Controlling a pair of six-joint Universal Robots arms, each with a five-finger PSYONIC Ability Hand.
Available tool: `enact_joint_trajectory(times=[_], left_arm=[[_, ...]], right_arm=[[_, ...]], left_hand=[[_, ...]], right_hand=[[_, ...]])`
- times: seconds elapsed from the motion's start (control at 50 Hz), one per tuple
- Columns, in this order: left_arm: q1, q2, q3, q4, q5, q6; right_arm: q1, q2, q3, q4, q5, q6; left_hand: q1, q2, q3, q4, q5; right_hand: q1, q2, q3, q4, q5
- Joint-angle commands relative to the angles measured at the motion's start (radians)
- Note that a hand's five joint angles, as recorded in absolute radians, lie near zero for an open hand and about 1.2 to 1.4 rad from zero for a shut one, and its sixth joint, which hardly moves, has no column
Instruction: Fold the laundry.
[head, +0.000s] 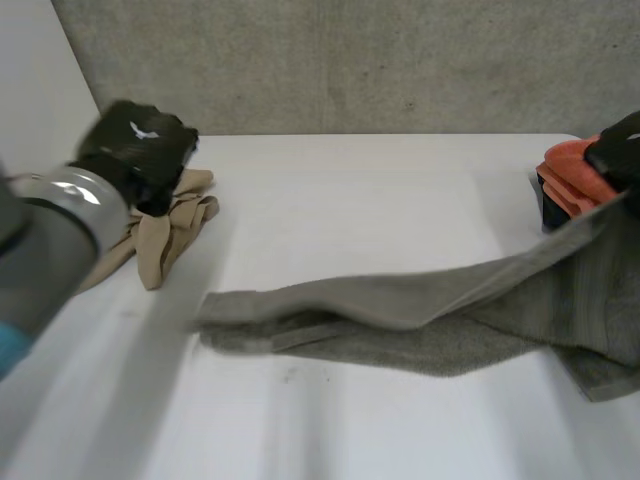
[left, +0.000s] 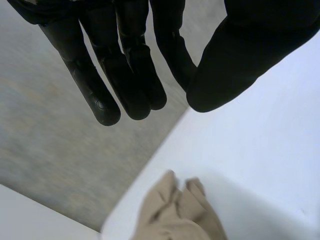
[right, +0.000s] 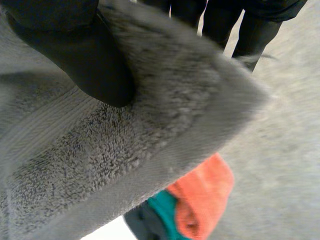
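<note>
Right hand (right: 75, 55) pinches a corner of long grey terry towel (head: 420, 320) trailing away from it, left hand (left: 132, 65) relaxed, empty above crumpled tan cloth (left: 175, 215); best a firm pinch while left takes the far end.

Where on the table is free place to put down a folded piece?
Bare white table lies between the crumpled beige cloth and the orange-topped folded stack, beyond the grey terry towel; also on its near side. Crowded by the stack, where the right hand pinches the towel.

White table (head: 380, 200) bears grey towel (head: 420, 335), beige cloth (head: 170, 232), folded stack (head: 566, 182).
</note>
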Motion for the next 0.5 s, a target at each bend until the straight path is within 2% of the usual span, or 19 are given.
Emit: enact_joint_trajectory(times=[0.02, 0.06, 0.08, 0.1, 0.14, 0.2, 0.22, 0.3, 0.4, 0.44, 0.5], left_arm=[[-0.008, -0.275, 0.128, 0.139, 0.001, 0.011], [-0.019, -0.312, 0.146, 0.161, -0.004, 0.008], [-0.024, -0.320, 0.143, 0.161, -0.004, 0.007], [-0.031, -0.324, 0.135, 0.158, -0.005, 0.001], [-0.063, -0.320, 0.099, 0.150, -0.010, -0.018], [-0.077, -0.275, 0.039, 0.139, -0.011, -0.059], [-0.080, -0.218, -0.014, 0.130, -0.011, -0.099], [-0.088, -0.094, -0.192, 0.130, 0.002, -0.188], [-0.128, 0.002, -0.404, 0.197, 0.004, -0.202], [-0.148, 0.012, -0.479, 0.254, 0.002, -0.197], [-0.156, -0.002, -0.539, 0.309, 0.004, -0.191]], right_arm=[[0.051, 0.293, -0.116, -0.117, 0.130, 0.000], [0.064, 0.324, -0.127, -0.129, 0.155, 0.001], [0.071, 0.324, -0.124, -0.135, 0.163, 0.006], [0.077, 0.324, -0.121, -0.139, 0.164, 0.007], [0.088, 0.321, -0.103, -0.142, 0.164, 0.024], [0.091, 0.319, -0.064, -0.163, 0.160, 0.061], [0.088, 0.316, -0.052, -0.171, 0.158, 0.069], [0.082, 0.279, -0.002, -0.211, 0.156, 0.081], [0.079, 0.256, 0.052, -0.266, 0.155, 0.084], [0.082, 0.256, 0.067, -0.277, 0.155, 0.084], [0.082, 0.255, 0.098, -0.292, 0.156, 0.084]], left_hand=[[0.275, 0.196, 0.201, 0.194, 0.210], [0.275, 0.196, 0.201, 0.194, 0.210], [0.043, -0.036, -0.032, -0.038, -0.022], [-0.282, -0.361, -0.356, -0.363, -0.347], [-0.580, -0.660, -0.655, -0.662, -0.646], [-0.634, -0.713, -0.709, -0.715, -0.700], [-0.652, -0.731, -0.727, -0.733, -0.717], [-0.608, -0.687, -0.683, -0.689, -0.674], [-0.461, -0.541, -0.536, -0.543, -0.527], [-0.377, -0.456, -0.451, -0.458, -0.442], [-0.370, -0.449, -0.445, -0.451, -0.436]], right_hand=[[0.254, 0.218, 0.206, 0.196, 0.235], [0.254, 0.218, 0.206, 0.196, 0.235], [0.254, 0.218, 0.206, 0.196, 0.235], [0.254, 0.218, 0.206, 0.196, 0.235], [0.254, 0.218, 0.206, 0.196, 0.235], [0.254, 0.218, 0.206, 0.196, 0.235], [0.254, 0.218, 0.206, 0.196, 0.235], [0.254, 0.218, 0.206, 0.196, 0.235], [0.254, 0.218, 0.206, 0.196, 0.235], [0.254, 0.218, 0.206, 0.196, 0.235], [0.254, 0.218, 0.206, 0.196, 0.235]])
